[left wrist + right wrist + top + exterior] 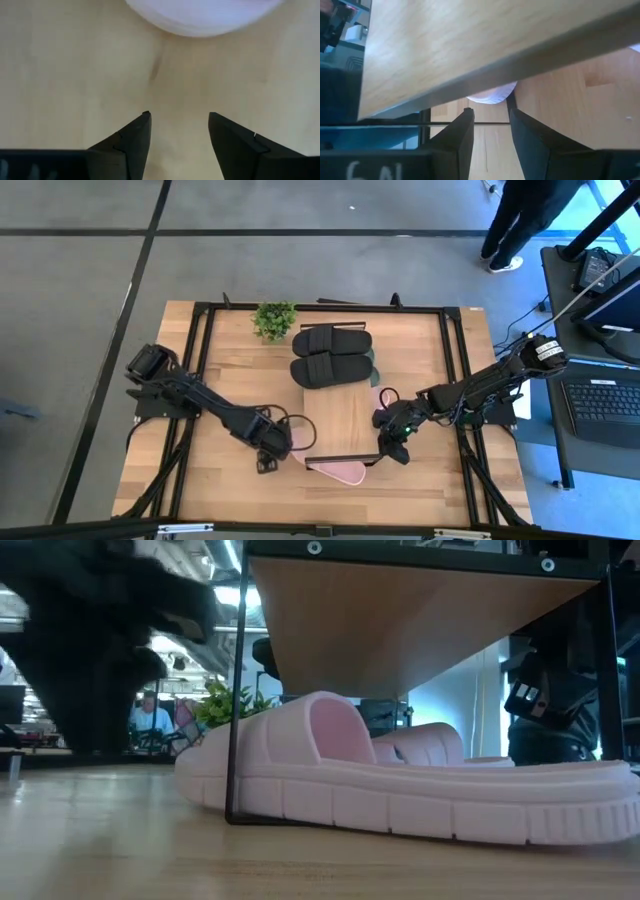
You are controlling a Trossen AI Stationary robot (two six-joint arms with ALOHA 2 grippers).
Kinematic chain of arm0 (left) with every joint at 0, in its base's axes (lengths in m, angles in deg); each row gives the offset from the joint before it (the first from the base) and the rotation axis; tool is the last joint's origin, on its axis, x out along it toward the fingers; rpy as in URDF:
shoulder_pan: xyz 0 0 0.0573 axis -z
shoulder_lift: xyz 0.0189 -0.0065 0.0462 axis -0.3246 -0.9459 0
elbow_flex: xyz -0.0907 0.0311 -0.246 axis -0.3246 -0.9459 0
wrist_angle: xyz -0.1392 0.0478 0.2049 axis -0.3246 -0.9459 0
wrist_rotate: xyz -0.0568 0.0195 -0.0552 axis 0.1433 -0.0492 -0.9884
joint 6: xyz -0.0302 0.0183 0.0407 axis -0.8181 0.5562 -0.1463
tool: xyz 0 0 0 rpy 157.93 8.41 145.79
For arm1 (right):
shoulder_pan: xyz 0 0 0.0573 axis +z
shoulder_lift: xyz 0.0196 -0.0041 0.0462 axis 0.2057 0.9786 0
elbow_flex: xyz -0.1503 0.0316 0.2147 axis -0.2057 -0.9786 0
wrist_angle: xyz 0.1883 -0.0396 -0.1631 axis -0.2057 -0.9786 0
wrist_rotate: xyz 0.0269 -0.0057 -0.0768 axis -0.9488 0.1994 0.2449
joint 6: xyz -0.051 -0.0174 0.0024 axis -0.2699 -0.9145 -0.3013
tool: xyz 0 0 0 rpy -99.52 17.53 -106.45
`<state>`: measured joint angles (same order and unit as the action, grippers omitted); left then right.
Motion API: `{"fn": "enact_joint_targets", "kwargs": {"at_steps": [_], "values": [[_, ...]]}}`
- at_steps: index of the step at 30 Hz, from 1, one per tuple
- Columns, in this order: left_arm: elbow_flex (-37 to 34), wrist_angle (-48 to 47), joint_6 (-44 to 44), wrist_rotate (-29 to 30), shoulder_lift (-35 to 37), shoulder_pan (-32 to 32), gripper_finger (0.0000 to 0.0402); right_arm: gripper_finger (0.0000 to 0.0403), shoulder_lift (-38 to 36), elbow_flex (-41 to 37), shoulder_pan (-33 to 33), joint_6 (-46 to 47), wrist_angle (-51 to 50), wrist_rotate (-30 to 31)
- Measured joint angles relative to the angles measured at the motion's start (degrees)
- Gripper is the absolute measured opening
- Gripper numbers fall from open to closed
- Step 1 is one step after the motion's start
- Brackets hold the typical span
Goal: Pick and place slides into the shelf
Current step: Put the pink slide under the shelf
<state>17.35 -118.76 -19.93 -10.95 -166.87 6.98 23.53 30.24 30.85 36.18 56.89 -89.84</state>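
Observation:
The shelf (345,415) stands mid-table, its wooden plank on a dark frame. A pair of black slides (330,355) lies on the plank's far end, with a dark green slide (373,370) showing beside them. A pale pink slide (400,790) rests sole-down on the table under the shelf's near end (340,472), and a second pink one (435,745) lies behind it. My left gripper (179,117) hangs open over bare table, left of the pink slide's rounded end (200,17). My right gripper (490,112) is open at the shelf's near right corner (393,452), aimed under the plank at the pink slide (495,92).
A small potted plant (274,318) stands at the table's far edge, left of the shelf. The shelf's thin dark leg (235,690) stands in front of the pink slide. A person (520,220) stands beyond the far right corner, and a laptop (605,405) sits on a side stand to the right.

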Motion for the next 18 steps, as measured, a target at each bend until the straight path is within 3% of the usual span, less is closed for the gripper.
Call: {"fn": "enact_joint_targets", "kwargs": {"at_steps": [4,10,15,18], "values": [[0.0,3.7,-6.6,-0.7,3.5,3.5,0.0189,0.013,0.0,0.0,0.0,0.3,0.0,0.0],[0.0,22.6,-16.0,-2.0,4.8,9.6,0.0189,0.013,0.0,0.0,0.0,0.3,0.4,-0.1],[0.0,35.5,-18.7,3.9,1.3,12.6,0.0189,0.013,0.0,0.0,0.0,0.2,0.6,-0.1],[1.2,37.1,-16.9,7.9,-0.8,14.9,0.0189,0.013,0.0,0.0,0.0,0.3,0.6,0.1]]}}
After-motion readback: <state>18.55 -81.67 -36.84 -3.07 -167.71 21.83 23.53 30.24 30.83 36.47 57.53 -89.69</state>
